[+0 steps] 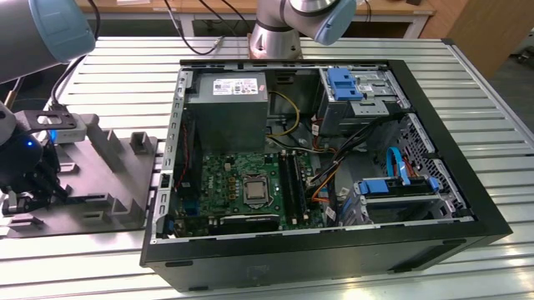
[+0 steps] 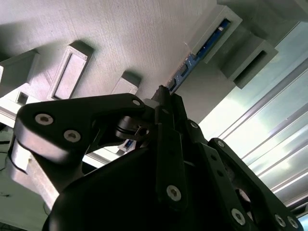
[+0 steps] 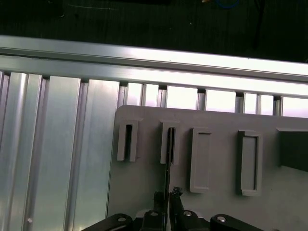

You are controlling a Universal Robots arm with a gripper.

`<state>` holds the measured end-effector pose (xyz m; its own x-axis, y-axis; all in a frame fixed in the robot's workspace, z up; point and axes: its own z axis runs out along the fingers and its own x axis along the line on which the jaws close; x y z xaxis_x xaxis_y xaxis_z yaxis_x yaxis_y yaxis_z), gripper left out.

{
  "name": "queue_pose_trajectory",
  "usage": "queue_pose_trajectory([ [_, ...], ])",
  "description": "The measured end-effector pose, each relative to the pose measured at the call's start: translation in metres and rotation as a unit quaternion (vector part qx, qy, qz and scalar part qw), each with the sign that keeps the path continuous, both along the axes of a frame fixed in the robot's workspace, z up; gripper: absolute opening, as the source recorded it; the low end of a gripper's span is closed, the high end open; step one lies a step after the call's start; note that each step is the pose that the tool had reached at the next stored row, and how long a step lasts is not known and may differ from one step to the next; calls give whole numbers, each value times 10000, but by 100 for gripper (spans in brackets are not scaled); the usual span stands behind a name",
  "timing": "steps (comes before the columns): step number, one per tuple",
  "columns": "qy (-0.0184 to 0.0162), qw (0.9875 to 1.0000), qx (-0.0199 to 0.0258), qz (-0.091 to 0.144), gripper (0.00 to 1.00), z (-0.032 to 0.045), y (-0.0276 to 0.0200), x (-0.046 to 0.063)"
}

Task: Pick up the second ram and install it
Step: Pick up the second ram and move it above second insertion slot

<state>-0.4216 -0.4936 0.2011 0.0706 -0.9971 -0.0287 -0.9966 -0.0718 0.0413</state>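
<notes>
We see the gripper [image 1: 32, 190] at the exterior view's left, low over the grey moulded tray [image 1: 109, 187], well apart from the open computer case [image 1: 334, 253] with its motherboard [image 1: 229, 178]. Both stand on the table of aluminium profiles [image 1: 125, 69]. In both wrist views the second ram [image 2: 195, 57] [image 3: 168, 163] stands on its edge in the slotted posts of the tray [image 2: 120, 38] [image 3: 144, 183]. The gripper [image 2: 163, 96] [image 3: 167, 195] has its fingers part open around one end of this stick, one finger on each flat side.
</notes>
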Motion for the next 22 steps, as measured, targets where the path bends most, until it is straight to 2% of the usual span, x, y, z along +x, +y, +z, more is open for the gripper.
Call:
queue_pose_trajectory([
  [22, 0, 10000, 7, 0, 17, -13, -5, 0],
])
